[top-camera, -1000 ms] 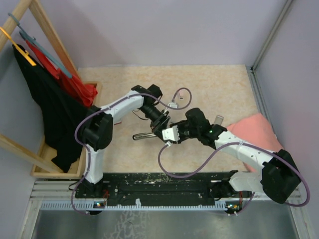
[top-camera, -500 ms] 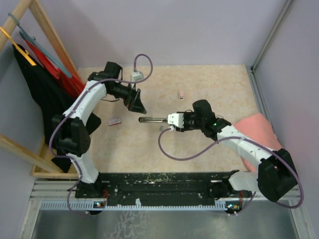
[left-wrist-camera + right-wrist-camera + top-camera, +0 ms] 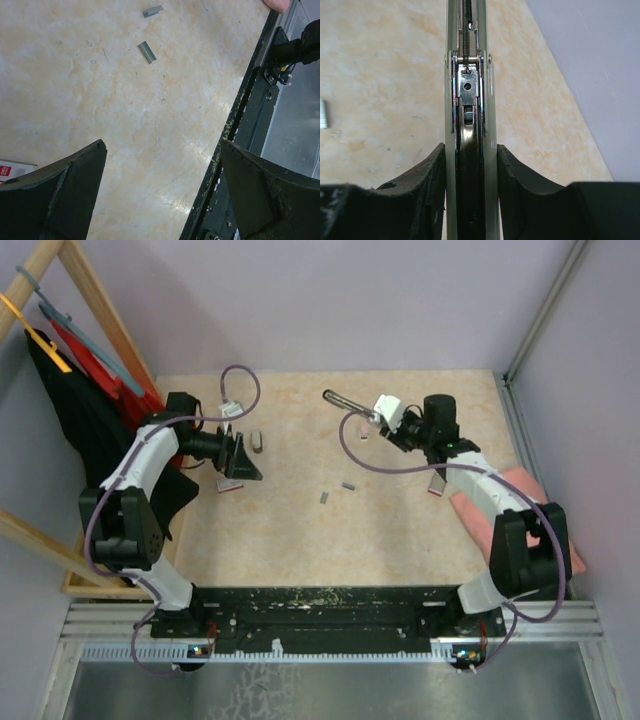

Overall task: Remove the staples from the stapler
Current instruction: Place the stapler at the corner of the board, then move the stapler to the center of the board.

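Two short grey strips of staples (image 3: 324,497) lie loose on the pale marbled bench (image 3: 420,530), near its middle. They sit close together but apart, one a little farther from the arms and to the right of the other. Both strips are well clear of either pincer. The right pincer (image 3: 470,150) is clamped on the stapler (image 3: 345,402), its black fingers (image 3: 427,175) pressed against both sides of the chrome channel. The right wrist view shows a coiled spring and a small metal pusher running along that channel. From above, the stapler juts out from the pincer toward the left, over the far part of the bench. A tiny pink piece (image 3: 364,430) lies just near of it. The left pincer (image 3: 162,143) stands apart with nothing between its fingers, over the left side of the bench. Its camera looks across bare surface toward the two strips. A small red-and-white box (image 3: 230,483) lies just beside this pincer on the near side, and a small grey object (image 3: 257,441), too small to name, sits just to its right. A pink cloth (image 3: 520,505) is bunched at the right edge of the bench under the right arm.
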You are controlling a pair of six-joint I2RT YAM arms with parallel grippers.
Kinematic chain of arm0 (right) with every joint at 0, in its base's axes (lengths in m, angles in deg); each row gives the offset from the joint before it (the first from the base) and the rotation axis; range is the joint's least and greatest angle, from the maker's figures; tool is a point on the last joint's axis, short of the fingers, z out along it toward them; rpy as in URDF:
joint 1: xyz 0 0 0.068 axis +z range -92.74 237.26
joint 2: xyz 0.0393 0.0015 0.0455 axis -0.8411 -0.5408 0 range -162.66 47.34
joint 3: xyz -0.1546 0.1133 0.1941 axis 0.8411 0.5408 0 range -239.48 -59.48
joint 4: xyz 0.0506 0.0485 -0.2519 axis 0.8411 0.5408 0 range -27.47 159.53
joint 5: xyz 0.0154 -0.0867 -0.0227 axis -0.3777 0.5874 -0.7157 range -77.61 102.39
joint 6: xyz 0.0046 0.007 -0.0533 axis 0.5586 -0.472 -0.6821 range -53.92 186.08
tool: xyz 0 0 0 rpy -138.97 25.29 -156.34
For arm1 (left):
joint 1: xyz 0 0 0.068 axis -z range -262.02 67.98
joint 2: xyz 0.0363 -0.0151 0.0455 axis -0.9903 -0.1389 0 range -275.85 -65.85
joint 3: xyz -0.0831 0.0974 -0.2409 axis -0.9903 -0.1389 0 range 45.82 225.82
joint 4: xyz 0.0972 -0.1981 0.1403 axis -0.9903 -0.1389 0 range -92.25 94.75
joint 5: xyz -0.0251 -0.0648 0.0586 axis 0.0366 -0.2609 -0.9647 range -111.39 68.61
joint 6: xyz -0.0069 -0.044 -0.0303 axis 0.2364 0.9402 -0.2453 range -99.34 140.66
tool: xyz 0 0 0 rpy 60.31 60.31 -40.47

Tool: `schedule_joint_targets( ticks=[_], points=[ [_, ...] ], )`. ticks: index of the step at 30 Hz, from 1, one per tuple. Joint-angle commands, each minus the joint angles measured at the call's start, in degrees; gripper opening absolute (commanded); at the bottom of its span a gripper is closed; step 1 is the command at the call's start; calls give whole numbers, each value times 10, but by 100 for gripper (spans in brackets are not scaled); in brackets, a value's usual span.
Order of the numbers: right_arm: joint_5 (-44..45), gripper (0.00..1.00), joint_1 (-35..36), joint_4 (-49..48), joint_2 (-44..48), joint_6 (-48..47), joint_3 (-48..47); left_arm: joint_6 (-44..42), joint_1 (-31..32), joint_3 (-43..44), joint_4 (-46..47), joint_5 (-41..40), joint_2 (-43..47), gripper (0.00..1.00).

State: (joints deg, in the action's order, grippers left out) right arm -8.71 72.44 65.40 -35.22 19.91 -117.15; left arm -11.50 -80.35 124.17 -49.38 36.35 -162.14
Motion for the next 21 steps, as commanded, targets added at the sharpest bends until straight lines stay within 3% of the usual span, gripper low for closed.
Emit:
schedule_joint_targets(
  ticks=[1, 15, 21],
  points=[
    [-34, 0, -47, -68, -45, 30, -70, -48, -17, -23, -9, 37, 37, 100],
    [-55, 0, -128, 63, -280, -54, -294, -103, -23, -75, -27, 53, 73, 100],
    [-69, 0, -135, 108, -321, -113, -309, -108, -25, -82, -26, 57, 80, 100]
  ],
)
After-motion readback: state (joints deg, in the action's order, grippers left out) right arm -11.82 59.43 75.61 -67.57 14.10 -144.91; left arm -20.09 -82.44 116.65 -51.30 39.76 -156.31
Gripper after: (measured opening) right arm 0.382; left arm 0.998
